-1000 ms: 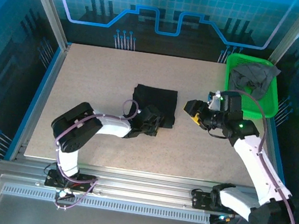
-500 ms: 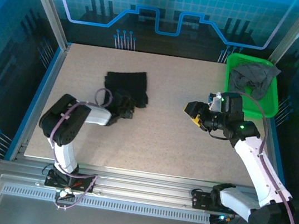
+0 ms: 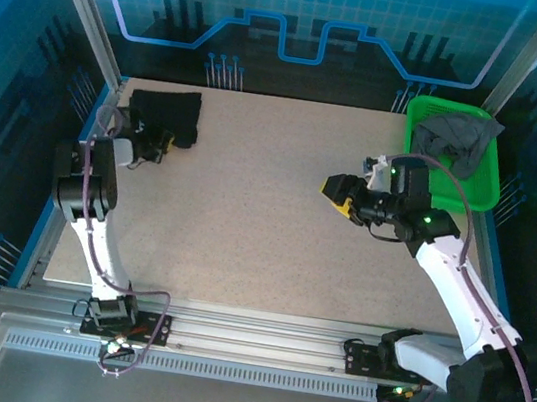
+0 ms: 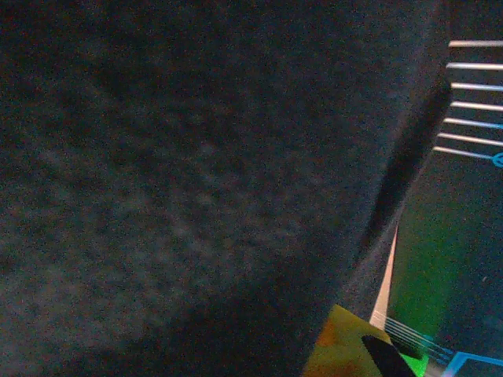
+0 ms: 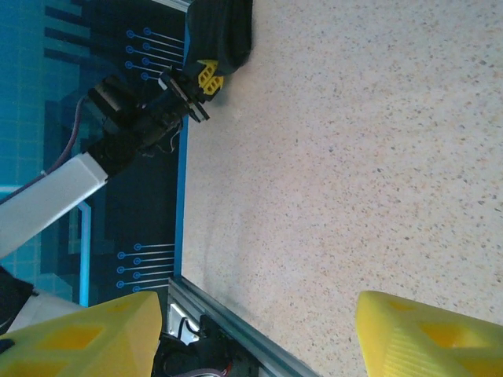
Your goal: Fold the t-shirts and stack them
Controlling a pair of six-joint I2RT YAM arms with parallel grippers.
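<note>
The black t-shirt (image 3: 167, 113), folded into a small bundle, lies at the far left corner of the table. My left gripper (image 3: 156, 142) is at its near edge and shut on the cloth. In the left wrist view the dark cloth (image 4: 196, 173) sits right against the camera, with one yellow fingertip (image 4: 342, 352) showing below it. The dark grey t-shirt (image 3: 457, 136) lies crumpled in the green basket (image 3: 483, 188). My right gripper (image 3: 336, 193) hovers open over the bare table to the right of centre. Its yellow fingers (image 5: 78, 338) stand wide apart with nothing between them.
The green basket stands at the far right corner, just behind my right arm. The left table edge with its blue rim (image 5: 182, 196) and metal rail runs close beside my left gripper (image 5: 192, 88). Speckled tabletop (image 3: 246, 218) stretches between the two arms.
My left arm has swung the black t-shirt from the table's middle to the far left corner, and its jaws have closed. The right gripper has shifted slightly left.
</note>
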